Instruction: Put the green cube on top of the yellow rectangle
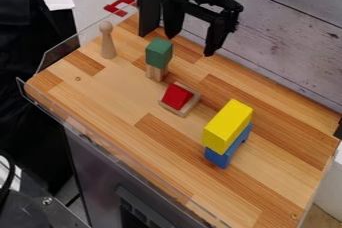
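Observation:
My gripper hangs open at the top of the camera view, its two fingers apart with nothing between them, behind and to the right of the green cube. The green cube rests on a small light wooden block in the upper left part of the table. The yellow rectangle lies on top of a blue block at the right, nearer the front. Cube and rectangle stand well apart.
A red triangular piece on a wooden base sits between the two stacks. A wooden peg figure stands at the left. A plank wall runs behind the wooden table; a clear rim edges its left and front.

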`<state>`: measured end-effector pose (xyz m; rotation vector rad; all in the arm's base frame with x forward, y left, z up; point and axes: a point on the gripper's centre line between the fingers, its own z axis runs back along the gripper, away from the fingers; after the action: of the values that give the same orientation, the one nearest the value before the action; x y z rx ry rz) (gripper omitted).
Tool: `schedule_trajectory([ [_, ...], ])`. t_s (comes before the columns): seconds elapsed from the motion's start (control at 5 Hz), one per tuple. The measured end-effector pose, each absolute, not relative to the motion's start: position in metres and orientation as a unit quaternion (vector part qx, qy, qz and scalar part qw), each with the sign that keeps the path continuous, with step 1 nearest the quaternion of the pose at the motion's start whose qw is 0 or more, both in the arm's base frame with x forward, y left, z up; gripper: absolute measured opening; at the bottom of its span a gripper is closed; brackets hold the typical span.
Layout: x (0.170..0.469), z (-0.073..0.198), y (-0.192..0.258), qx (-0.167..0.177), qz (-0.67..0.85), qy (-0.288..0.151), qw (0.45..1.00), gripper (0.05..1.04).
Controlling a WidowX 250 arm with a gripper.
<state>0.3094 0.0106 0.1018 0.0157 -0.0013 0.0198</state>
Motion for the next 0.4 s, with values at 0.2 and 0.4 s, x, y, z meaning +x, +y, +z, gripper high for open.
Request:
schedule_trajectory([
  [0.2,0.3060,0.0919,0.0105,0.008,0.011,0.017,1.000,1.000],
  [0.4,0.3041,0.0896,0.0180,0.018,0.010,0.019,1.000,1.000],
])
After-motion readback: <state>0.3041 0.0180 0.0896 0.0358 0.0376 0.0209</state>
